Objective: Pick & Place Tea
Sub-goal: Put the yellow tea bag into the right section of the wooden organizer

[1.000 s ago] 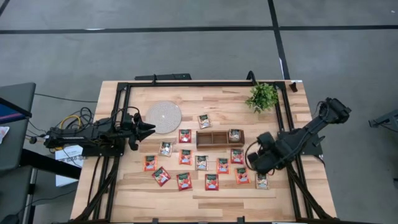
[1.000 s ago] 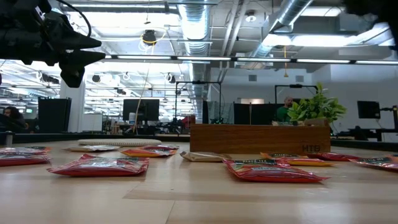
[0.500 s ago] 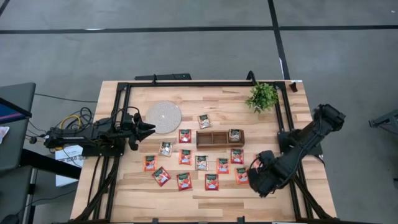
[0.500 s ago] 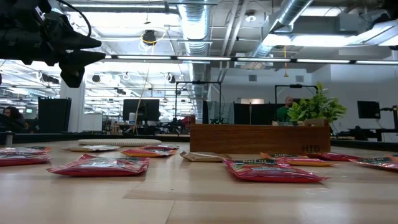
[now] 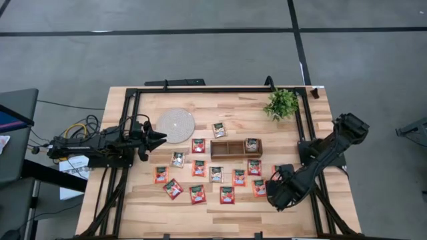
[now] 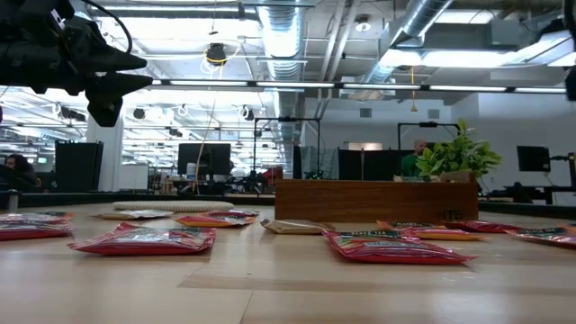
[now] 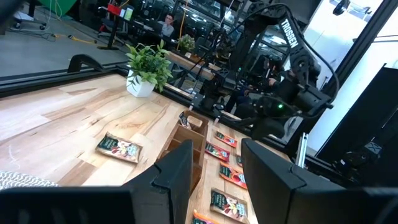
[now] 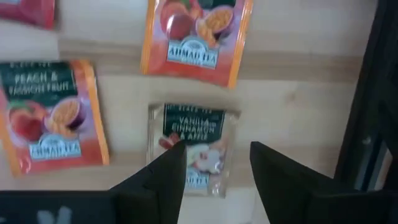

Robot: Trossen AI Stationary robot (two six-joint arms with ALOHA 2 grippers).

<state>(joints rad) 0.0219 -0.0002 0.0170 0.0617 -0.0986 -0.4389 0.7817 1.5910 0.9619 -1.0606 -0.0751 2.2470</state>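
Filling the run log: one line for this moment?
right gripper: open, above pale tea sachet | left gripper: open, waiting by white disc

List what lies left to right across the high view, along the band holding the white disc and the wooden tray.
Left gripper → round white disc → pale tea sachet → wooden tray → potted plant.
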